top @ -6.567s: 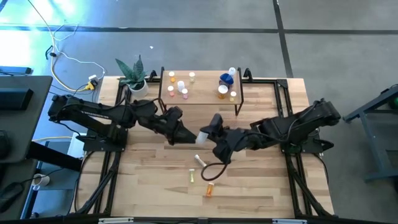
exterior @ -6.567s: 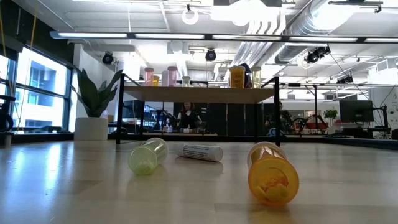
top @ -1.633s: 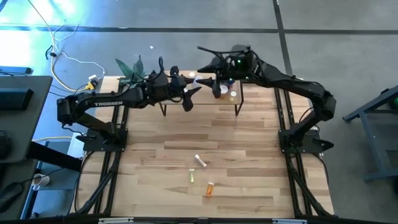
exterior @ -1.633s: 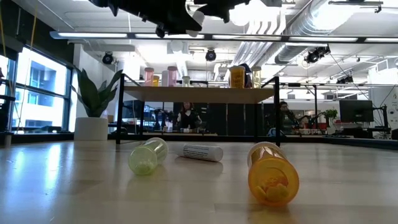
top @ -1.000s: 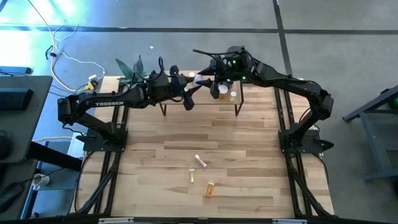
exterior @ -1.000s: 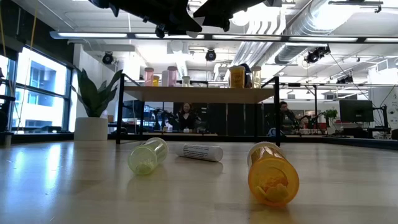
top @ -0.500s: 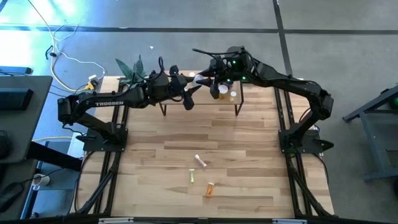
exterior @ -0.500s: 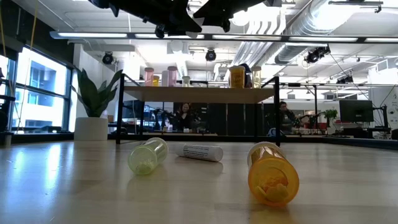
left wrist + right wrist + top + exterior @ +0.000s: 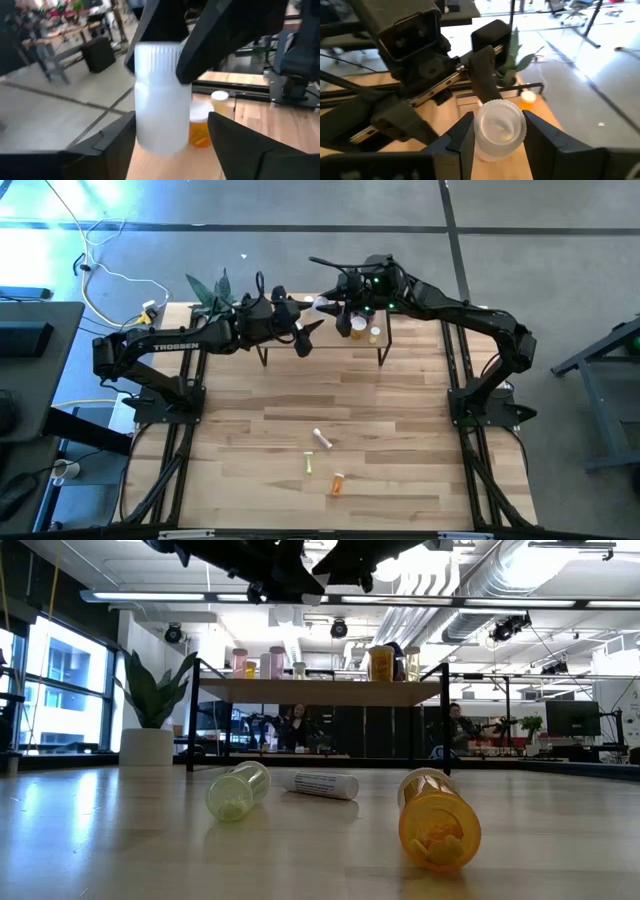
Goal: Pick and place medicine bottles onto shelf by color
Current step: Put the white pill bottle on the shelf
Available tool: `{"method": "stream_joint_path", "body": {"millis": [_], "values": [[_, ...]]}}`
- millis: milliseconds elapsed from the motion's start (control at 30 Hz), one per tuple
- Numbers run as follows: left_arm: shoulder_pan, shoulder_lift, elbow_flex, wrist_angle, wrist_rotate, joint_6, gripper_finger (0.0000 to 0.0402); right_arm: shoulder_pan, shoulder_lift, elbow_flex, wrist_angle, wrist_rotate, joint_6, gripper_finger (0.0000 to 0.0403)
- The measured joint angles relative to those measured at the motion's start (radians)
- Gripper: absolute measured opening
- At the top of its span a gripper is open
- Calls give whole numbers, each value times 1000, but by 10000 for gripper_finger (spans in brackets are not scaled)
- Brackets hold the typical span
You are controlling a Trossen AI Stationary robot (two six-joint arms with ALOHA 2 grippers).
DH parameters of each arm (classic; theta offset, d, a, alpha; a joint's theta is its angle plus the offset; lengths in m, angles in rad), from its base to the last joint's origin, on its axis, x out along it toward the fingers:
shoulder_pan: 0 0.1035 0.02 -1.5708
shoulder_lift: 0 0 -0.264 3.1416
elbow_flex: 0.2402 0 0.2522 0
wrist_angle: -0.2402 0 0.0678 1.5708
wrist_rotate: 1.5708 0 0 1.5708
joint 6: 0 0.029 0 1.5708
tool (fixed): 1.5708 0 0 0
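Three small medicine bottles are lying on their sides on the light-wood counter (image 9: 400,440): a white one (image 9: 322,439), a yellow-green one (image 9: 309,465) and an orange one (image 9: 338,483). Above the small wooden shelf on black legs (image 9: 325,335), the right claw (image 9: 326,304) is clenching an upright translucent white ribbed-cap bottle (image 9: 499,127), while the left claw (image 9: 311,327) is standing released beside it.

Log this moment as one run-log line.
handover above shelf | right gripper shut on white bottle | left gripper open around it
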Motion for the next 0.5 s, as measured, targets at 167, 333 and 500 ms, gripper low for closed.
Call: {"method": "stream_joint_path", "body": {"millis": [167,333,500], "values": [[1,-14,0,-50,-89,-51,258,-18,-1,0,1,96,-17,118],[20,-56,0,-79,-99,-91,257,-44,-1,0,5,170,-17,118],[41,-107,0,-80,-99,-94,255,-54,22,0,7,191,6,118]]}}
